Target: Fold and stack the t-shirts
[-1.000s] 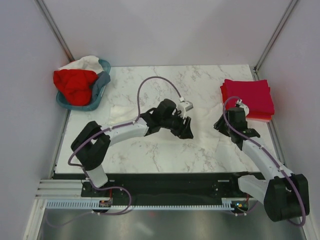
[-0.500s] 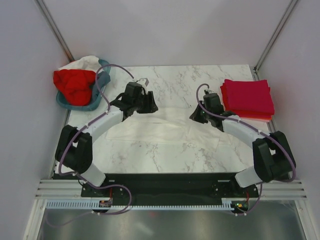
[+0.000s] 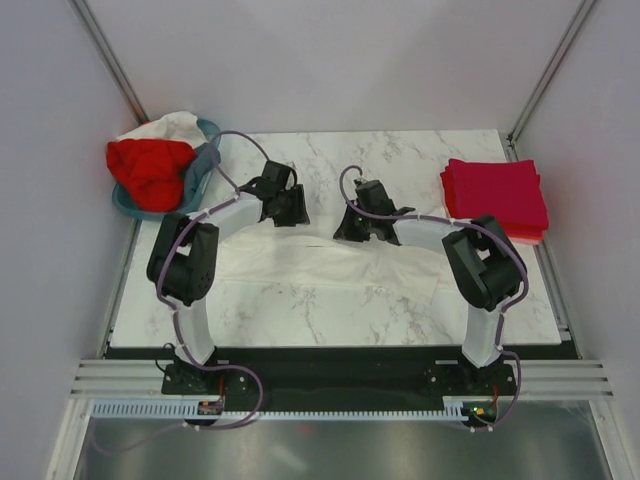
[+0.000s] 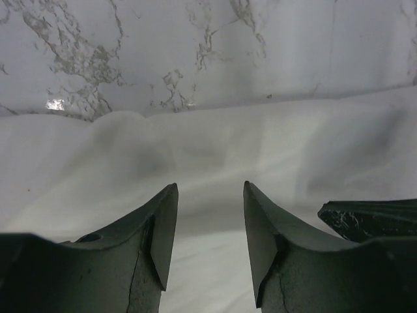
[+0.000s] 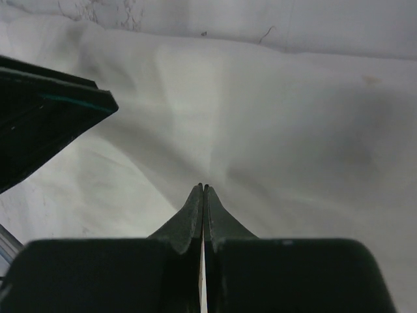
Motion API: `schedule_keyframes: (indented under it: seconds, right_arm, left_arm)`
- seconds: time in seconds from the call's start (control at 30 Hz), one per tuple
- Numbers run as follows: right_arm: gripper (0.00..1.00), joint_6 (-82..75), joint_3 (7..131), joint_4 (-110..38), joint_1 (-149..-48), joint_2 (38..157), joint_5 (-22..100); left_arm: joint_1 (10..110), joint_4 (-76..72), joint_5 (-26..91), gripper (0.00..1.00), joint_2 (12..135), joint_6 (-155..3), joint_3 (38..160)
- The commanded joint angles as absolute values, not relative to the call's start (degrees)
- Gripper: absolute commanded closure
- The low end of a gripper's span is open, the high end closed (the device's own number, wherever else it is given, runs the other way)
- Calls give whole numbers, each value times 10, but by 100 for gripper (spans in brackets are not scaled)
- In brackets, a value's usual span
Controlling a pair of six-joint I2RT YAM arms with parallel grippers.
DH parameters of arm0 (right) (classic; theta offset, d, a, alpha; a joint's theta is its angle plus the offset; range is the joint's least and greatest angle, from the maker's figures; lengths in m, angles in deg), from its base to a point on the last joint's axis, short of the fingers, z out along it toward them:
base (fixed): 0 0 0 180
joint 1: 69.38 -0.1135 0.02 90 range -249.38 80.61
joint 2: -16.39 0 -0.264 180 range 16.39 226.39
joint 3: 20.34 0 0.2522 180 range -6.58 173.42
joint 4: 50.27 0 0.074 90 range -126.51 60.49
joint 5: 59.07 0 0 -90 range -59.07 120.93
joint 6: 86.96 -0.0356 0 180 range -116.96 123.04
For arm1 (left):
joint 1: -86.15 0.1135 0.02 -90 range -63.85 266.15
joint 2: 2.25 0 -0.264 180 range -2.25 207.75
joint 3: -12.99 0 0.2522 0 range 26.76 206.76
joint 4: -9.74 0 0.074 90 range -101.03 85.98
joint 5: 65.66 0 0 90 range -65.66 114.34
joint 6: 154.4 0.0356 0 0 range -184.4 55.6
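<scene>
A large white t-shirt (image 3: 330, 268) lies spread on the marble table (image 3: 420, 160). My left gripper (image 3: 292, 210) hovers at its far edge, left of centre. In the left wrist view this gripper (image 4: 208, 186) is open, with white cloth (image 4: 215, 137) lying below the gap. My right gripper (image 3: 346, 228) sits on the far edge just right of it. In the right wrist view it (image 5: 203, 186) is shut, and creases in the cloth (image 5: 280, 117) run into its tips. Folded red t-shirts (image 3: 497, 195) are stacked at the right edge.
A teal basket (image 3: 203, 178) at the back left holds a red shirt (image 3: 150, 170) and a white one (image 3: 172, 125). Grey walls close in on three sides. The two grippers are close together; the other gripper's dark body (image 5: 39, 111) shows in the right wrist view.
Both arms have swung left and back to the white shirt's far edge. The right gripper's jaws have closed. The left gripper's jaws stay apart.
</scene>
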State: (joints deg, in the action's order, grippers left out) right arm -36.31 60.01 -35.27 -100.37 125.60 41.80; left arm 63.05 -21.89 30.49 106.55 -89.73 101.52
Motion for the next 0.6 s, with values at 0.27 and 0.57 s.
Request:
schedule_keyframes:
  seconds: [0.27, 0.57]
  right_arm:
    - [100, -368, 494, -420, -1028, 1178, 454]
    - [100, -375, 529, -438, -1033, 1186, 459]
  left_arm:
    - [630, -240, 331, 48, 1135, -920, 1064]
    - [639, -243, 308, 48, 1089, -928, 1059]
